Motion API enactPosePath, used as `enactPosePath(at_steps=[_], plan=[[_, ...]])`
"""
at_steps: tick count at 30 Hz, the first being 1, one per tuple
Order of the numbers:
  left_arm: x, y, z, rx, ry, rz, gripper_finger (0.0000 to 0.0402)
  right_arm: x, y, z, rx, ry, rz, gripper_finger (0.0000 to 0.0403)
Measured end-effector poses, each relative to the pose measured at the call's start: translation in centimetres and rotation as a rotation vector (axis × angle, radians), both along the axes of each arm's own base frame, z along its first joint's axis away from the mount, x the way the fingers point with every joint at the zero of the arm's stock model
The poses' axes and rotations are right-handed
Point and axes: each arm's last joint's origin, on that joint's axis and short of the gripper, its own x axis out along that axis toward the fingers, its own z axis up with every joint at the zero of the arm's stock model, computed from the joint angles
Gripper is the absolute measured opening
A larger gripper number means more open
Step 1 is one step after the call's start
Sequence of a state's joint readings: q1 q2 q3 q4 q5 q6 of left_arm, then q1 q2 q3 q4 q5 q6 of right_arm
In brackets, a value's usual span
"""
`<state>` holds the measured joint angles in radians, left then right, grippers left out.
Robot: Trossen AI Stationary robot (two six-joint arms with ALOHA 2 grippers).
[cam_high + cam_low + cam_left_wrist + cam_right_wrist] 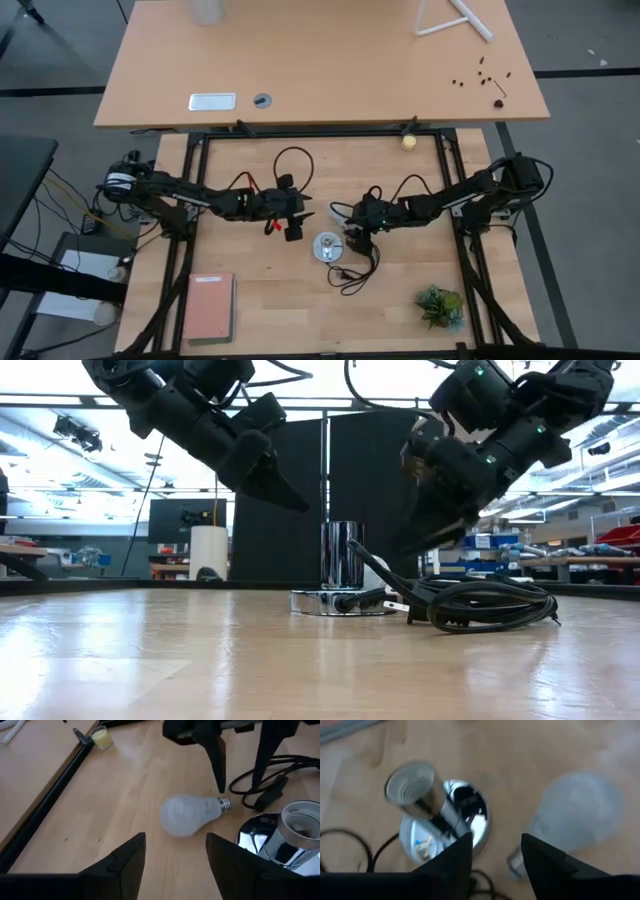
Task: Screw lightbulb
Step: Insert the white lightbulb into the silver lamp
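Lightbulb (192, 814) lies on its side on the table (125, 785), just beside the silver socket (300, 822), held by neither arm. Left gripper (175, 851) hovers near it w/ fingers spread. Right gripper (492, 851) also parted a bit over the bulb's base, nothing pinched; bulb hidden in low view.

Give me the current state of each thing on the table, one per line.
bulb: lying on its side on the table, not held, not in the socket.
socket: upright on its base disc, empty.
cord: loosely coiled beside the socket's base.
left gripper: fingers open, above the bulb.
right gripper: fingers apart, holding nothing, near socket and bulb.
book: flat, closed.
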<state>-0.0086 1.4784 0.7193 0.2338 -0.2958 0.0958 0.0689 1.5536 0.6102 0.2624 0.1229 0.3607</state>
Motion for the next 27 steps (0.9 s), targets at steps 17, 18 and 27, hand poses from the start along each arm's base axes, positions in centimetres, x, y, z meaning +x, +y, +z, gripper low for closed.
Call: enactPosePath(at_steps=[17,18,27], plan=[[0.5,0.0,0.9,-0.051,-0.033,0.022,0.0214,0.0,-1.2,-1.8,0.027,0.058,-0.238,0.0253],[0.6,0.0,1.2,-0.054,-0.027,0.021,0.0214,0.2,-1.3,-2.3,0.036,0.067,-0.231,0.0255],[1.4,-0.2,3.2,-0.075,0.059,0.011,0.0214,2.4,-1.2,-4.5,-0.06,0.097,-0.185,0.0253]])
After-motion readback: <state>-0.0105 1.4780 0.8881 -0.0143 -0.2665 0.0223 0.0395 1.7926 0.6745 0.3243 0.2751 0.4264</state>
